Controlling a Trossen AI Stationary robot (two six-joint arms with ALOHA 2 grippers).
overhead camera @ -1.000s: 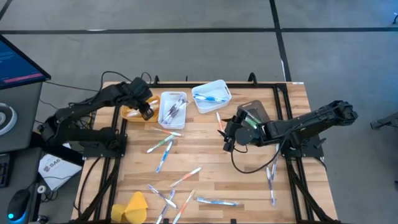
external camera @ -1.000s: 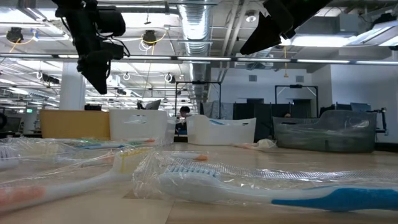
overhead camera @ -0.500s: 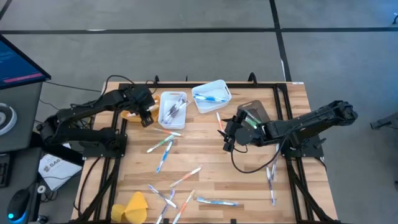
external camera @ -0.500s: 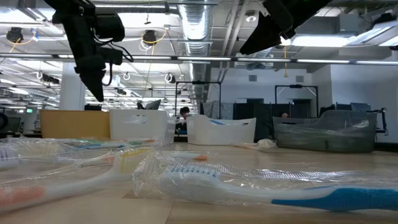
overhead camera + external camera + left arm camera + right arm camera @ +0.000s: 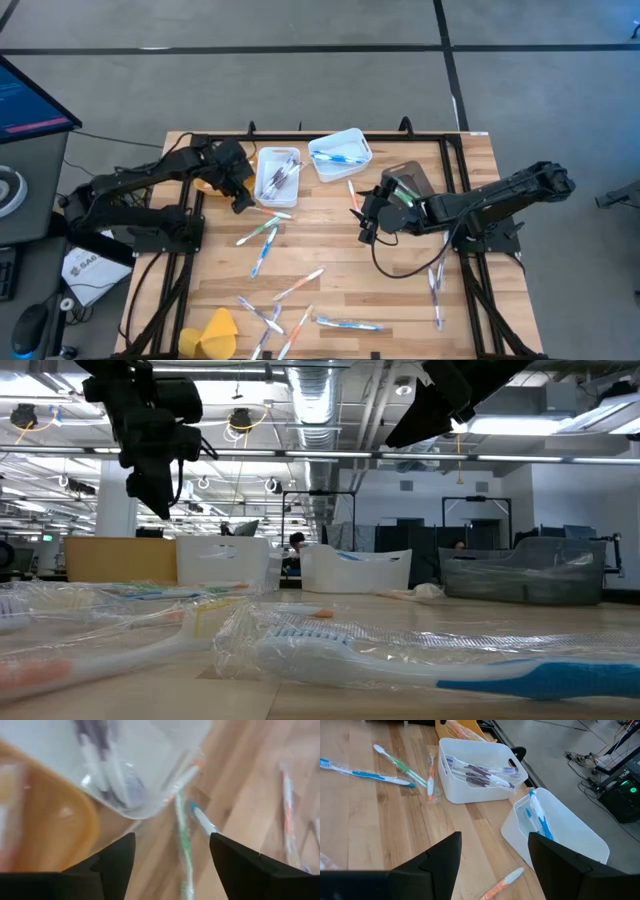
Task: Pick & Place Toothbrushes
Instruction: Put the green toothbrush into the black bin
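Spanning wooden table [image 5: 330,250], grey floor [image 5: 300,80]

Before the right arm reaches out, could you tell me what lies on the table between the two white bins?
In the right wrist view, only bare wood separates the white bin of dark-handled brushes from the tilted white bin holding blue ones.

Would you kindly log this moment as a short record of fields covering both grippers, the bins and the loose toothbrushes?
left gripper: open, empty, above the table beside the white bin's near corner
right gripper: open, empty, hovering mid-table
orange bin: far left, partly under the left arm
white bin: holds dark-handled brushes
tilted white bin: holds blue brushes
dark bin: beside the right arm
loose toothbrushes: scattered over the wooden table, many wrapped
yellow lump: near left corner
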